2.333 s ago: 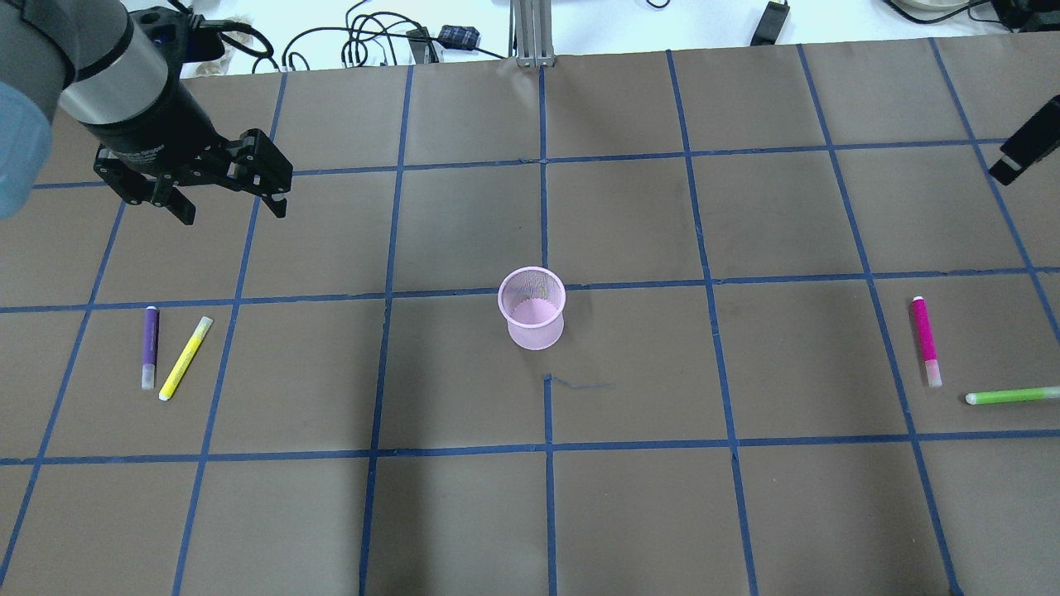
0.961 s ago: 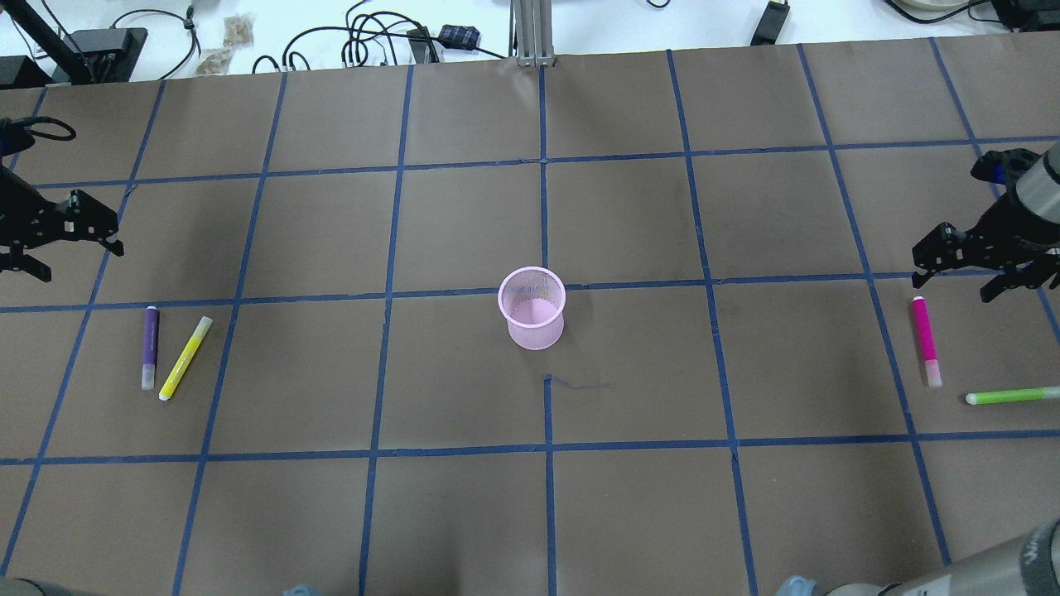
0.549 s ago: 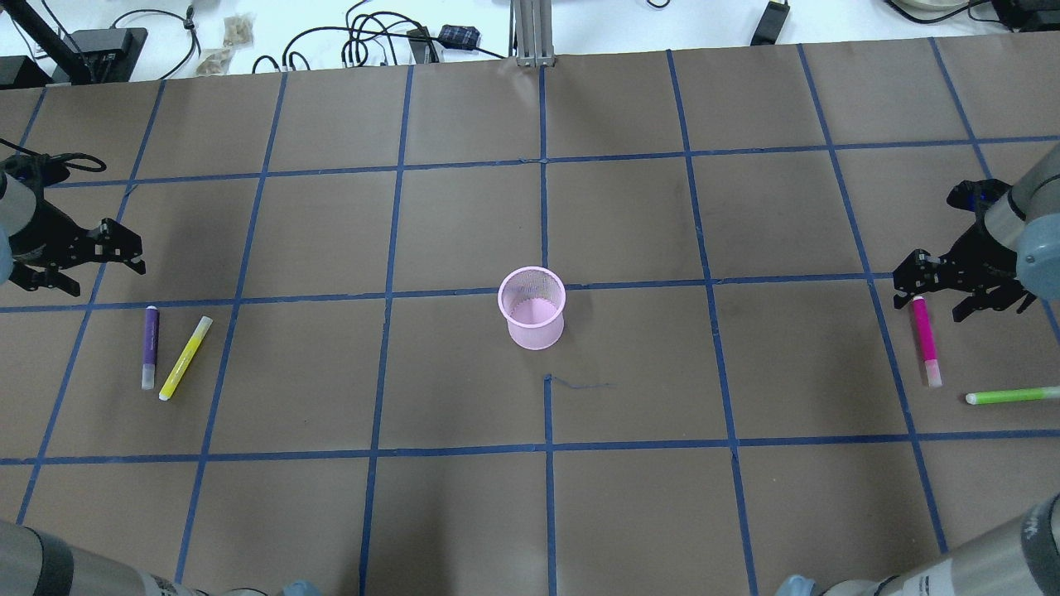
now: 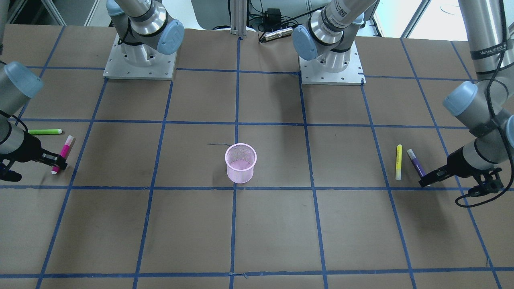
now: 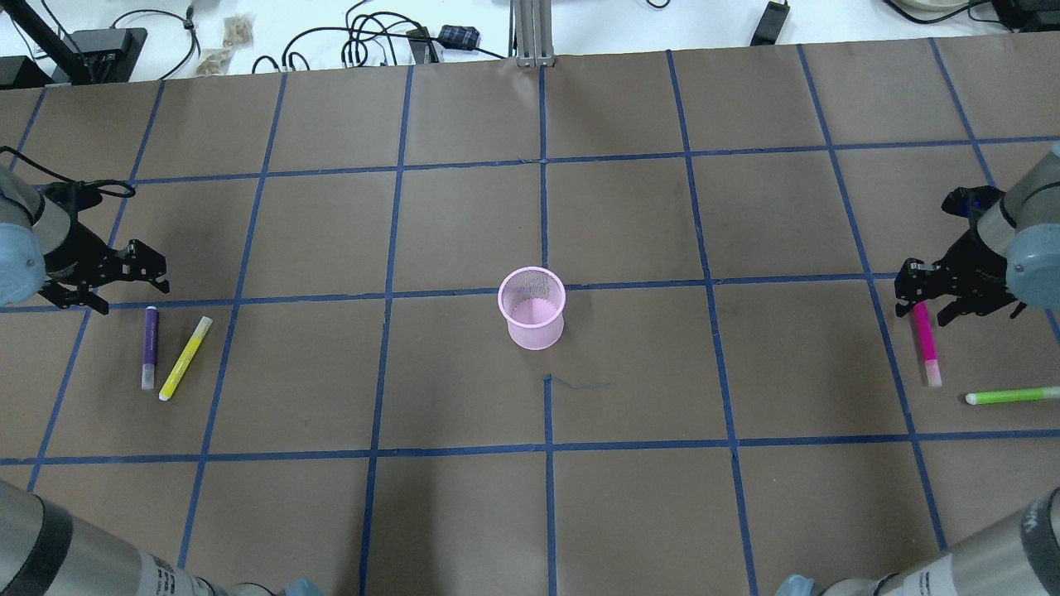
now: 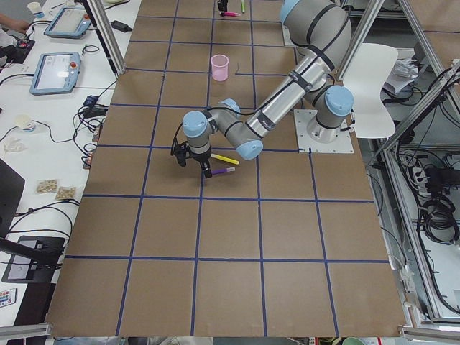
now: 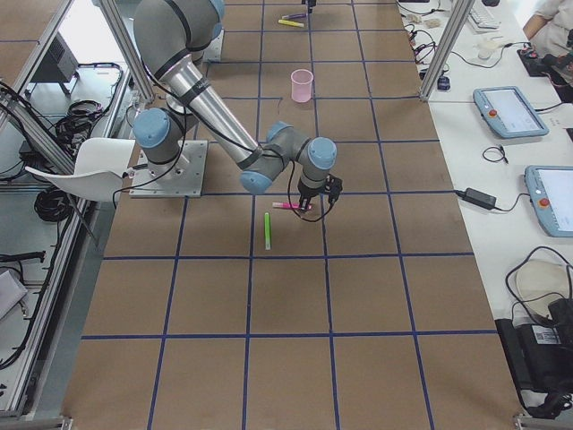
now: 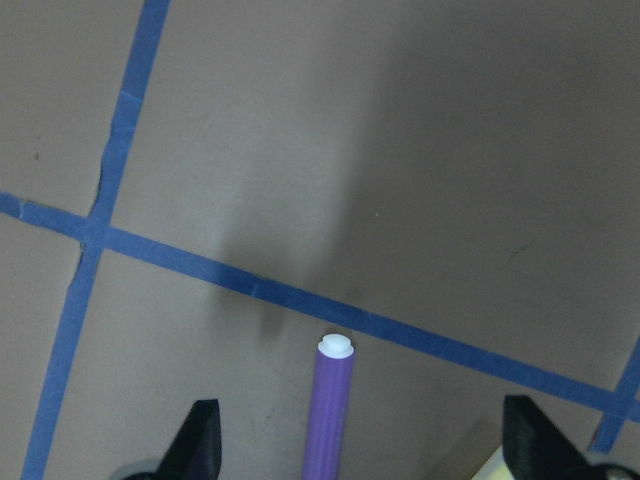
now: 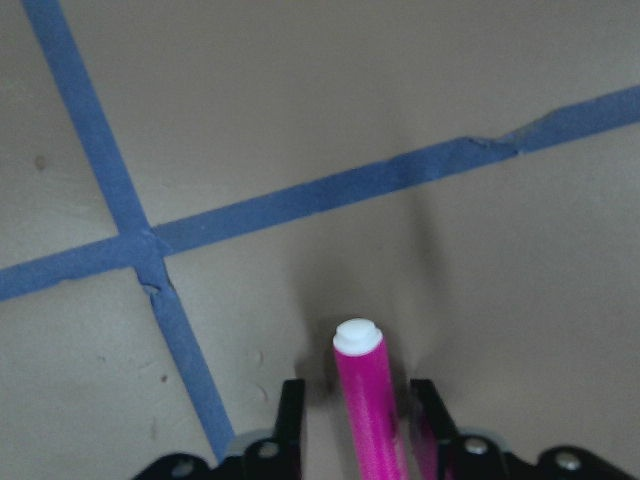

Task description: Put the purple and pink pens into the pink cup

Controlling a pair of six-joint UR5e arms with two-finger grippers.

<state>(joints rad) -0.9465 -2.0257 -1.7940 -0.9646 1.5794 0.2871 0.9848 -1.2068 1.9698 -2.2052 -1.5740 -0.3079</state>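
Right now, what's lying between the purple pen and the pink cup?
Only the yellow pen, close beside the purple pen; from there to the pink cup the overhead view shows bare, tape-lined table.

The tabletop (image 5: 464, 513) is dull brown, crossed by a grid of blue tape lines. At the frame's centre the cup (image 5: 532, 323) is pale pink with a fine mesh pattern. At left lie a purple pen (image 5: 150, 339) with a whitish end and a yellow pen (image 5: 185, 358). At right lie a magenta-pink pen (image 5: 925, 343) with a pale end and a bright green pen (image 5: 1012, 396). The left pincer (image 5: 126, 293) and right pincer (image 5: 923, 313) are black. The arms (image 4: 142, 16) are silver-grey with light blue joint caps (image 4: 170, 38).
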